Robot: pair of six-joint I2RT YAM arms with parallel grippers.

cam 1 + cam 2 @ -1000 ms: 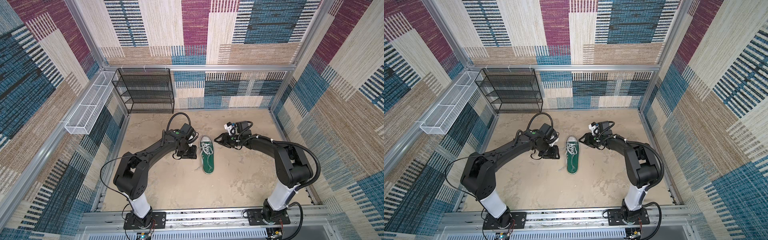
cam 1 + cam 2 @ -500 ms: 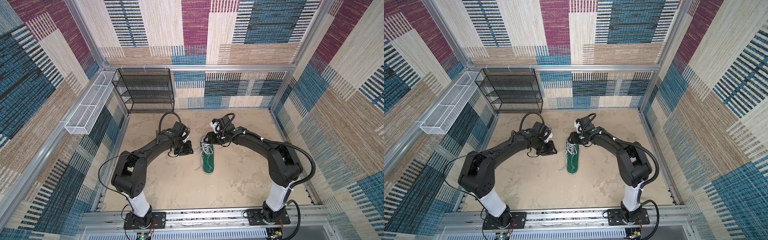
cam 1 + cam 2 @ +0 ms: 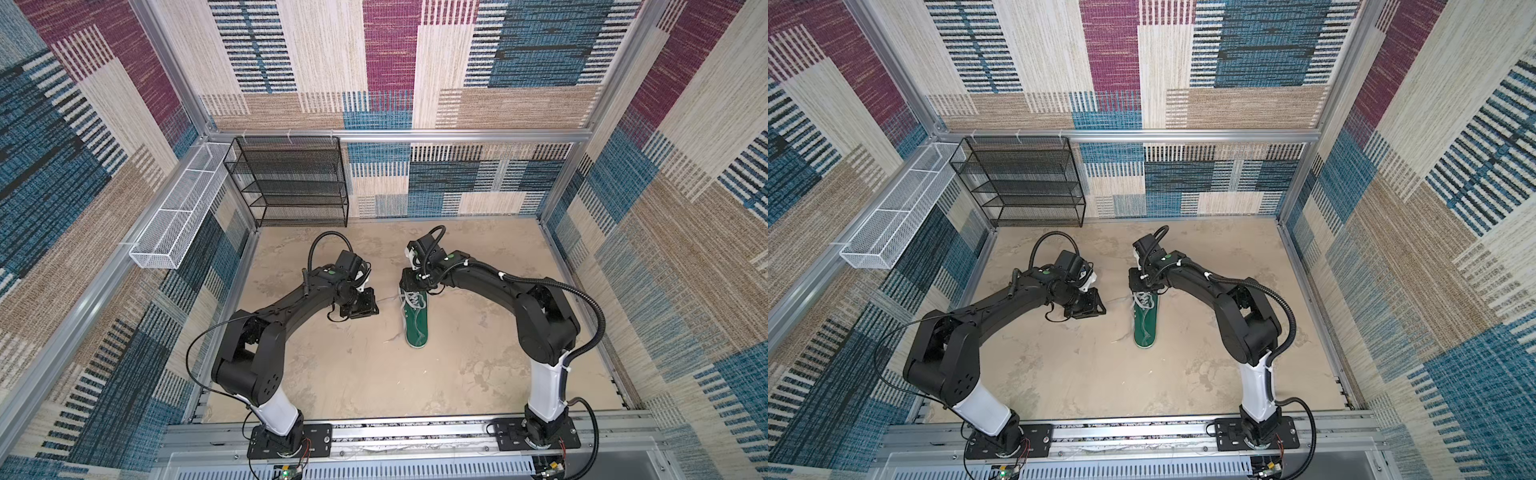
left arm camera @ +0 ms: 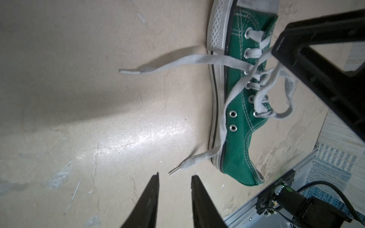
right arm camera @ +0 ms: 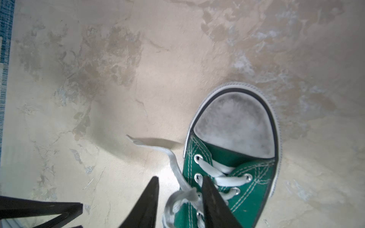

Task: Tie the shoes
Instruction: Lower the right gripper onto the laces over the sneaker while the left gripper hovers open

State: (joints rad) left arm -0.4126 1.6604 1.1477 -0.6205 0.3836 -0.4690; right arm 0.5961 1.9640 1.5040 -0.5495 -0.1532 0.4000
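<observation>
The dark green canvas sneaker (image 3: 416,323) lies centred on the beige worktop (image 3: 353,374). The left fingers (image 4: 150,197) stand apart left of it; the right fingers (image 5: 148,207), apart, straddle its whitish lace loop (image 5: 183,194).

Surface (image 3: 353,374): beige, mottled, scuffed pale in patches. One green shoe (image 3: 417,328) was found resting sole down near the middle, toe turned toward the back wall. A lace end (image 4: 189,162) was seen trailing onto the surface beside the heel. A black mesh rack (image 3: 291,183) was noted standing in the back left corner.
</observation>
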